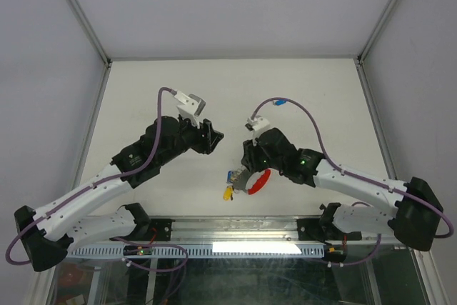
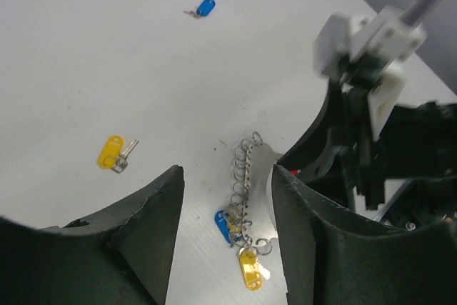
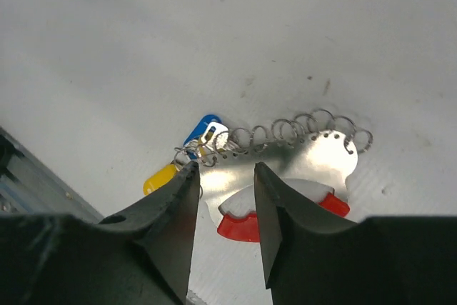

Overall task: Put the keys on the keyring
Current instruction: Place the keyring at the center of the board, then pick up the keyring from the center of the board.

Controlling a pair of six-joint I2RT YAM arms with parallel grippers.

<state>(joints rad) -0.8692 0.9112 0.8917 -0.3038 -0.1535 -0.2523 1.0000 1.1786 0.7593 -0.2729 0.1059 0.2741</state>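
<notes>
- Top external: the left gripper (image 1: 214,137) hangs over the bare table (image 1: 143,91), up and to the left of the keyring (image 1: 251,182). The right gripper (image 1: 248,169) sits right over the keyring. The red strip (image 1: 261,178) curves out beside this gripper, and a blue key (image 1: 232,175) and a yellow key (image 1: 228,192) lie at the keyring's left end.
- Left wrist: the left gripper (image 2: 225,171) has its fingers spread wide, holding nothing. Through the gap the chain (image 2: 243,169) lies on the table, with the two keys bunched at its near end. A loose yellow key (image 2: 114,151) lies well to the left, and a loose blue key (image 2: 206,8) lies farther off.
- Right wrist: the right gripper (image 3: 223,176) has its fingers parted by a narrow gap over the metal plate (image 3: 321,155) and the red strip. They do not touch it.
</notes>
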